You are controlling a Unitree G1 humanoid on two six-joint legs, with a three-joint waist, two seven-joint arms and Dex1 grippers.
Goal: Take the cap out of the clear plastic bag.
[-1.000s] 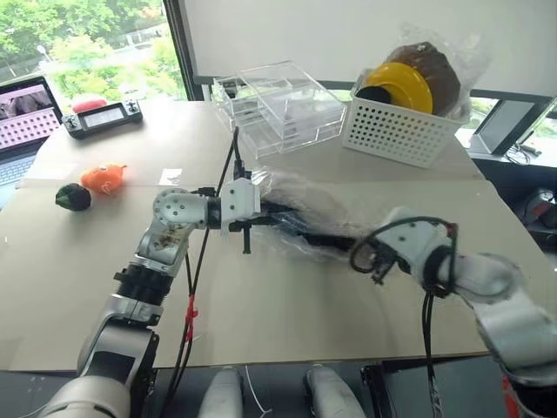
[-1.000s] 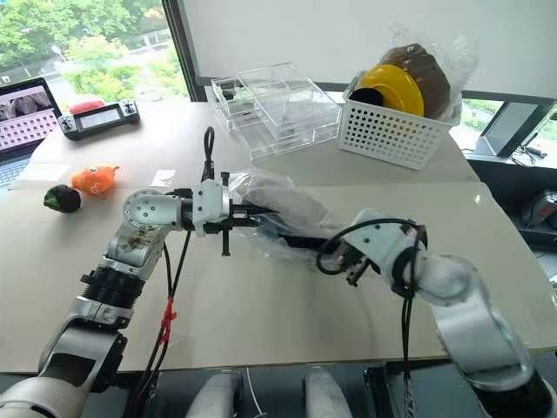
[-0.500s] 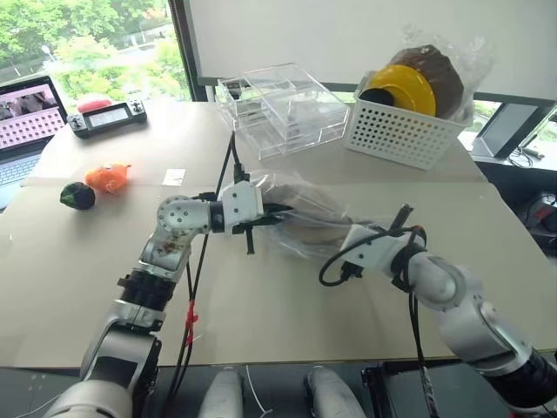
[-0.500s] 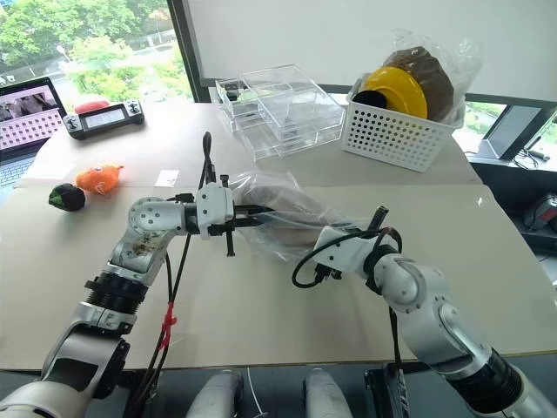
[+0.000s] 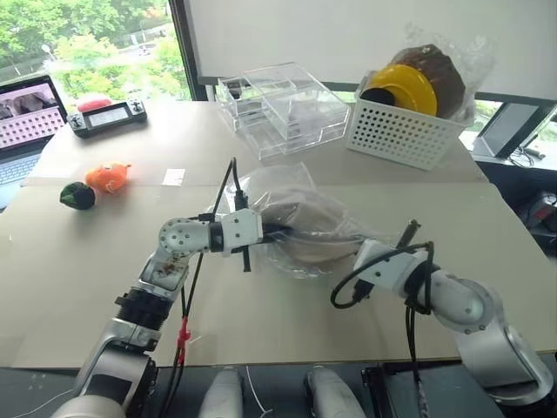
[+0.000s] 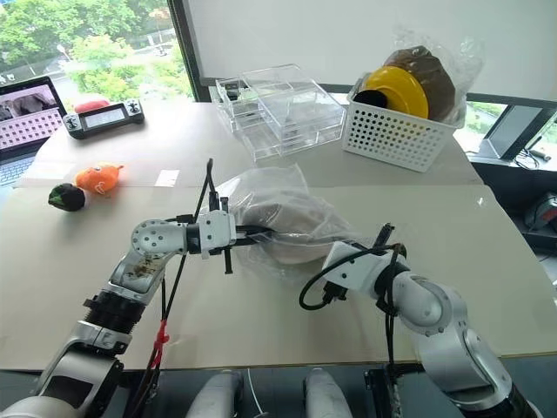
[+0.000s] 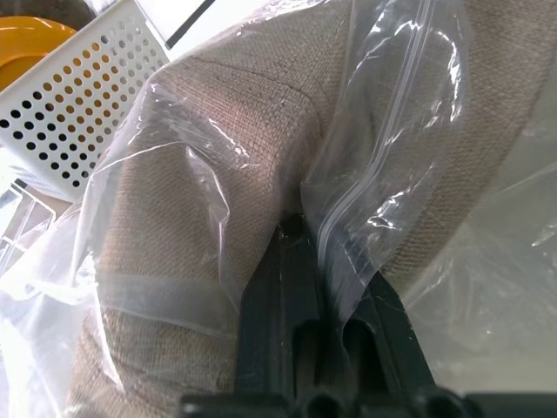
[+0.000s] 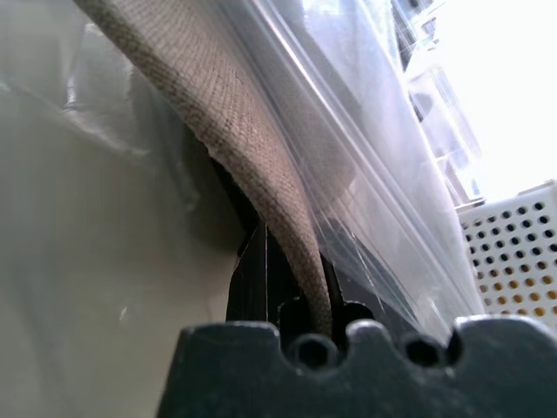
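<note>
The clear plastic bag [image 5: 280, 190] lies puffed up at the middle of the table, stretched between my two grippers. The beige cap [image 5: 303, 233] sits inside it, its woven fabric close up in the left wrist view [image 7: 218, 131]. My left gripper [image 5: 278, 232] reaches in from the left and is shut on the bag's zip edge [image 7: 335, 218]. My right gripper [image 5: 352, 246] comes from the right, shut on the cap's folded edge [image 8: 261, 165], with plastic film lying against it.
At the back right a white basket [image 5: 396, 135] holds a yellow hat [image 5: 402, 85] and a wrapped dark brown hat [image 5: 444, 74]. Rigid clear boxes [image 5: 283, 104] stand behind the bag. An orange toy [image 5: 106, 177], a dark ball [image 5: 77, 195], a controller [image 5: 106, 116] and a laptop [image 5: 26, 109] are at the left.
Both grippers have sunk toward the table with the bag. The right one has drawn back toward me. The bag has gone from a taut strip to a puffed shape showing the cap.
</note>
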